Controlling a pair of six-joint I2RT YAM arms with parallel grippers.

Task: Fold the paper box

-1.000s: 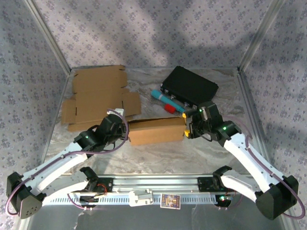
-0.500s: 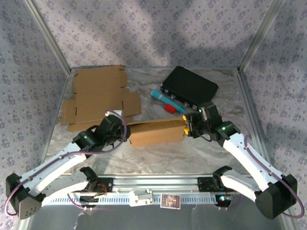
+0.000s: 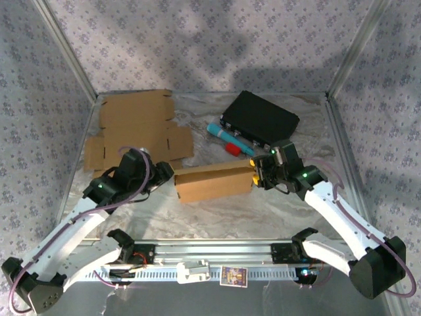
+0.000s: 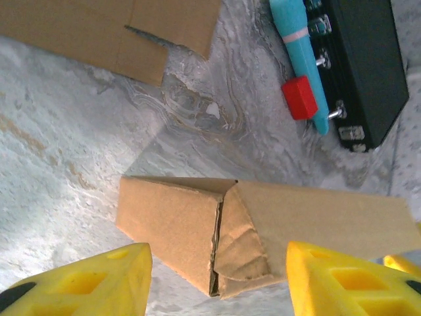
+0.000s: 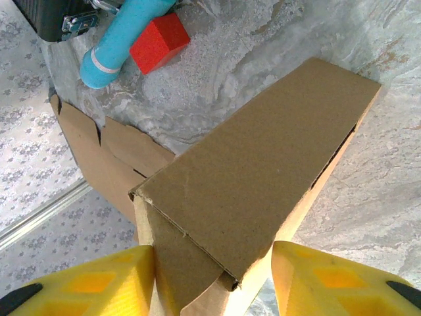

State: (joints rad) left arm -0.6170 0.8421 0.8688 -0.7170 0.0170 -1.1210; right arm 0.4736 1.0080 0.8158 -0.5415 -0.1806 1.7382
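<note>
Top external view: the paper box [image 3: 214,183] is lying on its long side at the middle of the table [image 3: 217,214], running left to right between the two arms.
Box condition: the panels are standing folded into a long closed sleeve, with the brown top panel facing up.
Left gripper [image 3: 164,172]: it is hovering just off the left end of the box with its jaws spread wide.
Left wrist view: the yellow fingers [image 4: 85,283] are sitting on either side of the box end and are not touching it. A creased end flap is lying folded over the opening, with a dark seam showing beside it.
Right gripper [image 3: 257,176]: it is pinching the right end of the box across its width.
Right wrist view: the yellow fingers [image 5: 85,286] are pressing against the two long sides, and the top panel is running away from the camera. A loose flap is hanging under the top panel at the near end.
Flat cardboard sheet [image 3: 135,128]: it is lying unfolded at the far left of the table, its near corner close to the left end of the box.
Black case [image 3: 260,117]: it is resting at an angle at the far right, apart from the box.
Teal cylinder [image 3: 223,135]: it is lying along the near edge of the case.
Red block [image 3: 231,150]: it is sitting against the near end of the cylinder, between the case and the box.
</note>
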